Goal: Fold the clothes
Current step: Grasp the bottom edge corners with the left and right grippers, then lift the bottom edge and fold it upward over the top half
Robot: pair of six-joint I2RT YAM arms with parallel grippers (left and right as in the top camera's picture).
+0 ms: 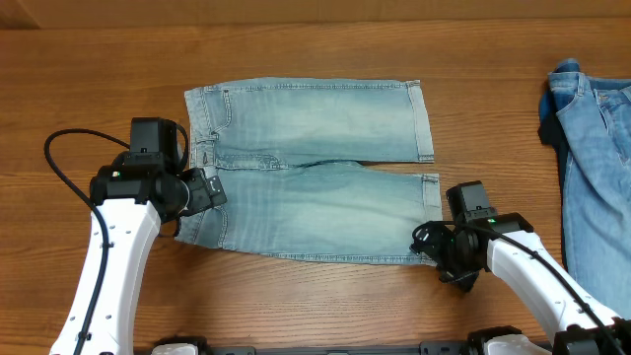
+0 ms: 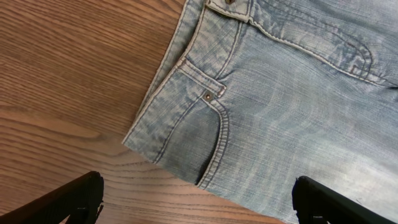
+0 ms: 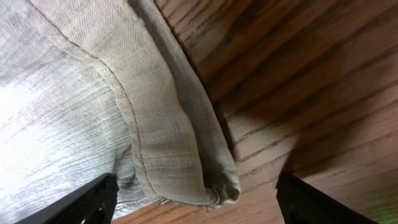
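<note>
Folding has not begun: pale denim shorts (image 1: 315, 168) lie spread flat mid-bench (image 1: 99, 59), legs toward the right edge. The left hand (image 2: 199, 208) hangs wide open over the waistband's front corner. The right hand (image 3: 193, 199), fingers apart, straddles the front leg's hem corner, gripping nothing. Every fold remains.

I find nothing I can read in any of my views. The rivet (image 2: 207, 96) at the pocket corner of the shorts (image 2: 298, 124) and the button (image 2: 231, 2) at their waistband are too small for me to tell whether any lettering is stamped on them.
</note>
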